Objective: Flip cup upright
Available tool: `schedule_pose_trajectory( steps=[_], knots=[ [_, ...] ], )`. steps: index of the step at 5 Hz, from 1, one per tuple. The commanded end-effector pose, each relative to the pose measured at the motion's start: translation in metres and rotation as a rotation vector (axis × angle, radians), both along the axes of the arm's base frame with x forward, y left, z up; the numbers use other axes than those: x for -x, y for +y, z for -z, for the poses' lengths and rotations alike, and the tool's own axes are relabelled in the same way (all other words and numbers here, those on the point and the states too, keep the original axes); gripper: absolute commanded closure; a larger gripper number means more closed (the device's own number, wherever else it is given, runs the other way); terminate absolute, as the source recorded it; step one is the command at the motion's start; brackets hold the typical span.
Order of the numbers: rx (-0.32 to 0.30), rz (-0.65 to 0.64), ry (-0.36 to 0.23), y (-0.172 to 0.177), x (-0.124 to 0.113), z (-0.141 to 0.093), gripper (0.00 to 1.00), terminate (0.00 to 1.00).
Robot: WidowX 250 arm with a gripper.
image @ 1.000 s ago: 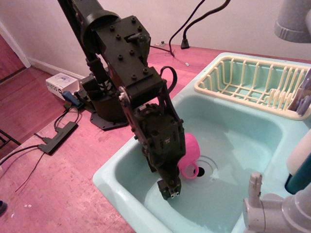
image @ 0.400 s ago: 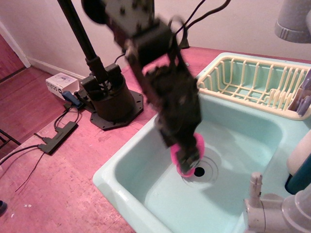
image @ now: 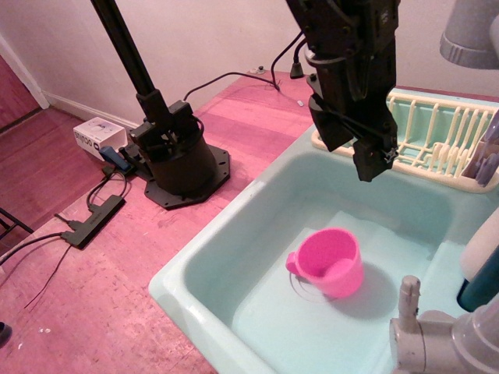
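The bright pink cup (image: 331, 265) stands in the pale green sink (image: 187, 284), near the middle of the basin floor. Its wide rim faces up and its loop handle points left. My gripper (image: 374, 162) hangs in the air well above the cup and a little to its right, in front of the dish rack. It touches nothing and holds nothing. Its dark fingers overlap from this angle, so I cannot tell if they are apart.
A cream dish rack (image: 425, 132) sits on the sink's far rim. A grey faucet (image: 437, 343) stands at the near right, with a white and blue bottle (image: 479, 269) beside it. The arm's black base (image: 175, 156) and cables lie on the pink tabletop at left.
The gripper was low in the basin against the cup, which lay tipped. It has risen up and to the right, clear of the sink. The cup now stands rim up.
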State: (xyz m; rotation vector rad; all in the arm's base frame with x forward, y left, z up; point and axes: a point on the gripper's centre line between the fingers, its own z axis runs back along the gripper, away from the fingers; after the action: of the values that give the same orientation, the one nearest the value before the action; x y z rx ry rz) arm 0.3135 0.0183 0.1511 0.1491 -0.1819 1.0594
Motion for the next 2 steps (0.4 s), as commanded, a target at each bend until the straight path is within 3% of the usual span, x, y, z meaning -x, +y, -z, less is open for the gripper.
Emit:
schedule_pose_trajectory(
  steps=[1, 2],
  knots=[
    [0.058, -0.009, -0.056, -0.01, 0.007, 0.005, 0.0, 0.0],
    [0.07, 0.045, -0.027, -0.011, 0.005, -0.008, 0.0, 0.0]
  ],
)
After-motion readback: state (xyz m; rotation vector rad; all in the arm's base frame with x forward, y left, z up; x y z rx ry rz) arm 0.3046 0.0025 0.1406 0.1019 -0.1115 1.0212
